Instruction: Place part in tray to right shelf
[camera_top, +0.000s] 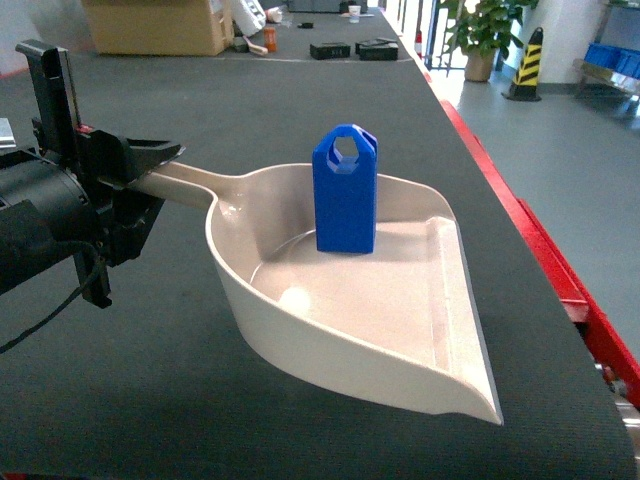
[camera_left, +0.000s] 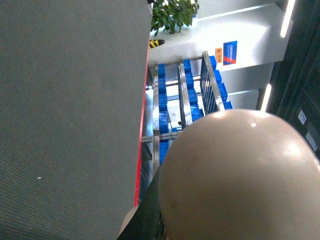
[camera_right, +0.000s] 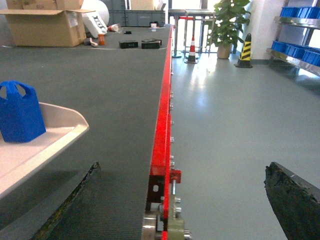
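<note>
Beige tray fills my near view above the counter, its handle pinched by my left end effector at nine o'clock, right end effector spread idle; the upright part inside could topple if I tilt while lifting.

The part is a small solid-blue block shaped like a tiny jerrycan, with a hexagonal handle hole at its top. It stands upright inside the tray, toward the back wall of the scoop rather than out by the lip. The tray is a big beige dustpan-like scoop, glossy inside, its flat front lip pointing to the right edge of the dark counter. Its long straight handle runs back to the left. The right shelf, a steel rack holding blue crates, shows in all three views beyond the counter's red edge.
</note>
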